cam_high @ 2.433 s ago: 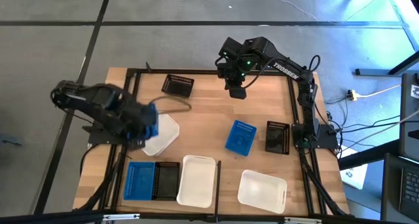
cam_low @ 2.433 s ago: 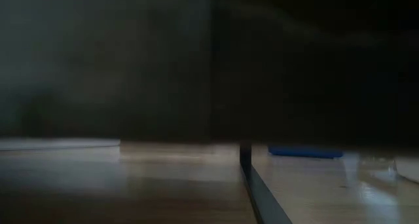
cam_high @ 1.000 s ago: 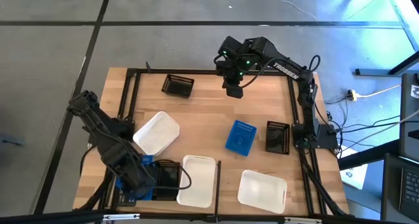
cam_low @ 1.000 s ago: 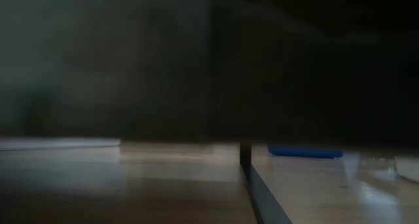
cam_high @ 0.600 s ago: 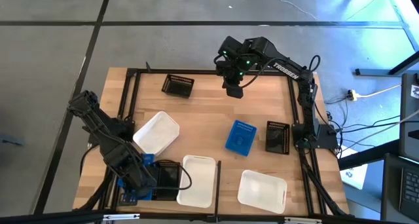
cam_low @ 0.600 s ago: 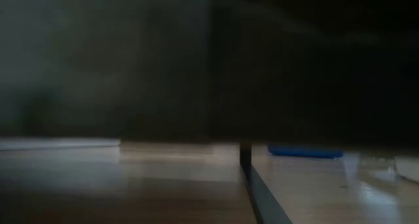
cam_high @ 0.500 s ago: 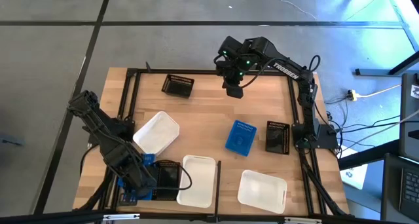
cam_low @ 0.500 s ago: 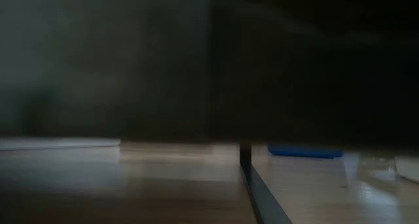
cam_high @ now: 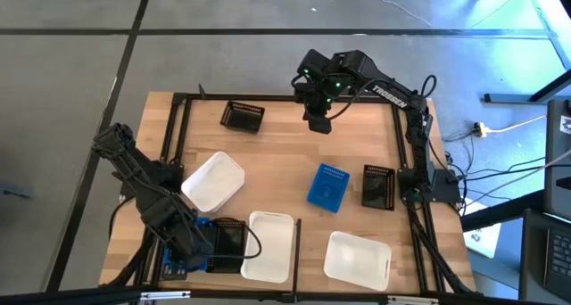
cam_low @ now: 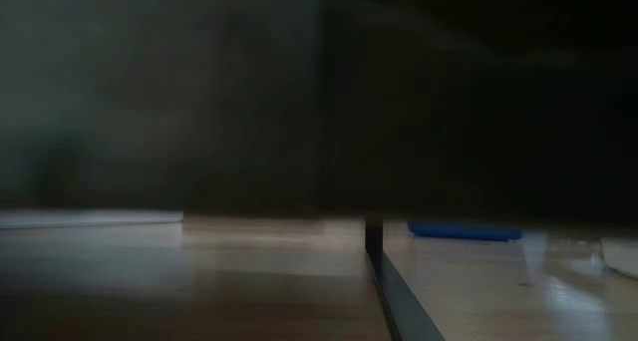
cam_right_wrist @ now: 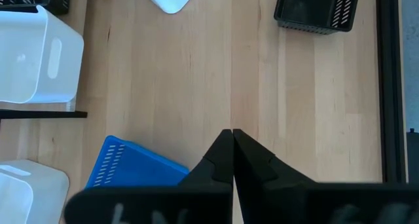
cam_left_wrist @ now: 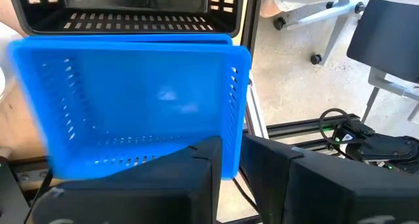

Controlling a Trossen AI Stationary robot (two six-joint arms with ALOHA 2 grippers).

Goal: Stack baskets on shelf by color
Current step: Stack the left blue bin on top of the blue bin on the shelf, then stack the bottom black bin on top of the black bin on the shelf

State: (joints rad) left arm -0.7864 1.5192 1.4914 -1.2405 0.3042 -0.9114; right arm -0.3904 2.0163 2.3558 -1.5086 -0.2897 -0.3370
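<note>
at the shelf's (cam_high: 277,176) near-left corner, left hand (cam_left_wrist: 229,165) straddles blue basket's (cam_left_wrist: 137,99) wall

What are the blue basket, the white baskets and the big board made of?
The blue basket looks like thin, slightly shiny plastic, with neat slots in its walls. The white baskets seem smooth plastic too, with rounded corners. The big board looks like pale wood, since grain lines and plank seams show. Its black rails are probably metal.

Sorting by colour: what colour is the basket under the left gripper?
Blue basket, clearest in left wrist view.
</note>
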